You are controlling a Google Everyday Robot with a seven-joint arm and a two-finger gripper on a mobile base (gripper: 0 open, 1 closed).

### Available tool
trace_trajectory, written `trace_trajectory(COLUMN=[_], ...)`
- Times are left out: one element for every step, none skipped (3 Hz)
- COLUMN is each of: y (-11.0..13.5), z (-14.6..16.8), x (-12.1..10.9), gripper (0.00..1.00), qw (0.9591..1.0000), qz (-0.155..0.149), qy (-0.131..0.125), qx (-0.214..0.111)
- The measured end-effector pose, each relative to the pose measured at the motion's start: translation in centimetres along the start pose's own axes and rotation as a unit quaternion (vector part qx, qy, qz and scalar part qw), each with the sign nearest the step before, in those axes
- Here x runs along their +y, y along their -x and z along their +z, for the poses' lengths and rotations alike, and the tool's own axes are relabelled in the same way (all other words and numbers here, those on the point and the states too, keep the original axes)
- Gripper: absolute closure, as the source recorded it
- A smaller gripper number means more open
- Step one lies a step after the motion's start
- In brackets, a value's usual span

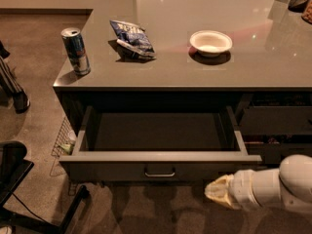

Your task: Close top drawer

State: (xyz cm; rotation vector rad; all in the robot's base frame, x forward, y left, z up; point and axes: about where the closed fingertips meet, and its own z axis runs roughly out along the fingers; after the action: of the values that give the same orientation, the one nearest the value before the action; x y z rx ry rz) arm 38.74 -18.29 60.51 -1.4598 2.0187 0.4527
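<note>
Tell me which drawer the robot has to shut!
Find the big grey counter; right under its front edge the top drawer hangs open, with the gripper just below its right corner. It is wide, plain grey inside, with a small silver handle, unlike the narrower dark drawers to its right.

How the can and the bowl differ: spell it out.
The can stands tall and narrow; the bowl is low and wide. The can is blue and silver; the bowl is white. The can sits near the counter's left edge; the bowl sits nearer the middle. Both rest on it. The gripper is low, in front of the open top drawer, right of its handle.
</note>
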Motion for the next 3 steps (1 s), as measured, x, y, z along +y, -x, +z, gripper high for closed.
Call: trace_trajectory(y=[2.1, 4.8, 4.7], z=[0.1, -0.2, 1.1], x=[-4.6, -8.7, -9.2], gripper=[1.0, 1.0, 1.0], qw=[0.9993, 0.9974, 0.9973], qz=[-0.033, -0.064, -0.068], qy=[-0.015, -0.032, -0.027], qx=[0.001, 0.005, 0.004])
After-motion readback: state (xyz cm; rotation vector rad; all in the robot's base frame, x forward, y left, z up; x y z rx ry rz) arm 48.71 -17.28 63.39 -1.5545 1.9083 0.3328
